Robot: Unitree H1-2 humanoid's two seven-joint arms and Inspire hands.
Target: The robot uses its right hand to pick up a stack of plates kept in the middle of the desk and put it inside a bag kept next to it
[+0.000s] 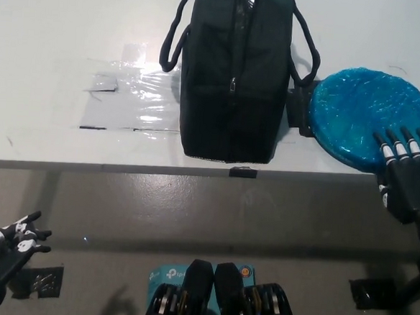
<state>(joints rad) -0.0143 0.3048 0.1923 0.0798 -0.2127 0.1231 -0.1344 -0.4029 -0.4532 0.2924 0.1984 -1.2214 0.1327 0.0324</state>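
The black right hand [404, 178] reaches up from the lower right, palm down, fingers [398, 145] spread, straight and holding nothing. The white left hand [5, 248] rests low at the near left, fingers loosely apart.

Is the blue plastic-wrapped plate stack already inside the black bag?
No, the blue plate stack lies on the white desk beside the black bag.

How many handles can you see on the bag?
2. One handle loops out on the bag's left side; the other handle is on its right side, toward the plates. Nothing suggests more are hidden.
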